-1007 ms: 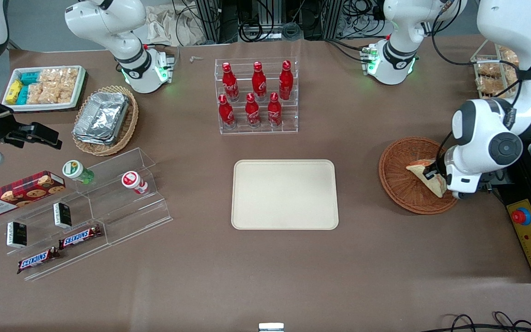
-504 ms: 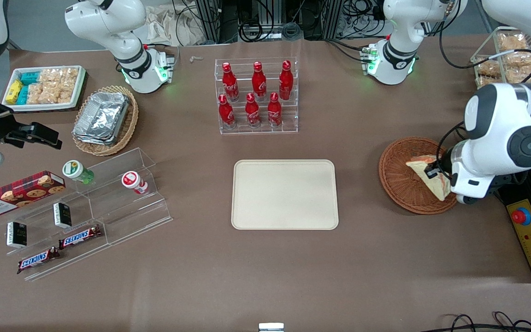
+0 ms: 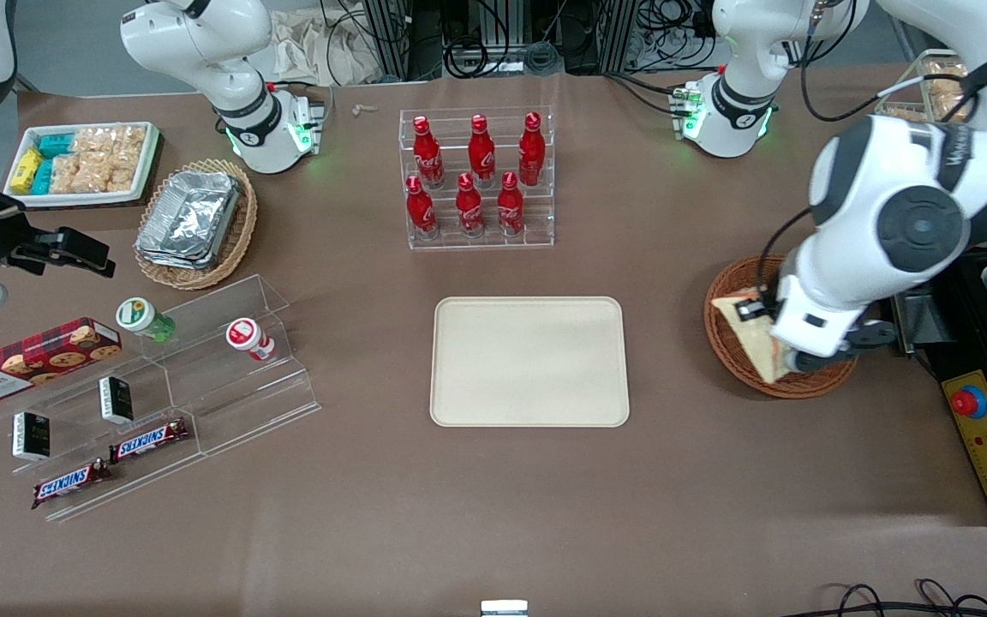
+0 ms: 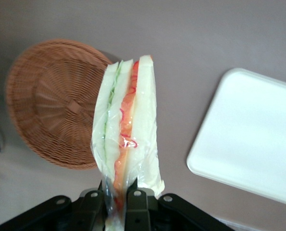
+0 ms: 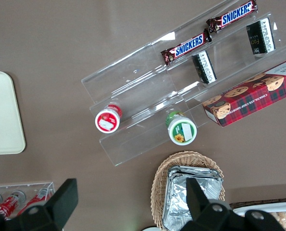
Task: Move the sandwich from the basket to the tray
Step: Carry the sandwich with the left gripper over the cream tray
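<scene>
Hanging in the air above the basket (image 3: 729, 343), the sandwich (image 3: 749, 336) is pinched at one end by the gripper (image 4: 118, 193), and its long axis runs straight out from the fingers (image 4: 133, 197). In the wrist view the bread layers stand on edge, with the red and green filling between them, and the sandwich (image 4: 127, 134) is clear of the wicker of the basket (image 4: 51, 103). The fingers are closed tight on its wrapped end, one on each flat face. The tray (image 3: 529, 361) lies on the tabletop (image 3: 493, 497) toward the parked arm's end, well apart from the basket, and it is bare. I judge that the coming move is a sideways carry toward the tray (image 4: 251, 139), then lowering the sandwich flat.
</scene>
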`<action>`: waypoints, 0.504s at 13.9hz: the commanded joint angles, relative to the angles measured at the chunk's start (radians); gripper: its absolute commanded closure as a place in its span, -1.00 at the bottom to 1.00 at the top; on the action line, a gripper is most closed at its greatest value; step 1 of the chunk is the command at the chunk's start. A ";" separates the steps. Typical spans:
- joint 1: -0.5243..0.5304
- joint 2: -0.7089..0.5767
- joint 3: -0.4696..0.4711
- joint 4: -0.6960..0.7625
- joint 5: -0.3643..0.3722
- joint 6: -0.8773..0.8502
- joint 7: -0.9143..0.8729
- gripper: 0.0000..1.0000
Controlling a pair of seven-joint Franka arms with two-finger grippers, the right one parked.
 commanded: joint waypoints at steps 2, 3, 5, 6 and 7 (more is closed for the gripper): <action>-0.038 0.072 -0.080 0.037 0.007 0.005 0.020 1.00; -0.062 0.096 -0.080 0.039 -0.004 0.020 0.014 1.00; -0.107 0.144 -0.080 0.040 -0.001 0.056 0.012 1.00; -0.134 0.167 -0.080 0.040 0.010 0.069 0.012 1.00; -0.146 0.192 -0.080 0.040 -0.001 0.092 0.011 1.00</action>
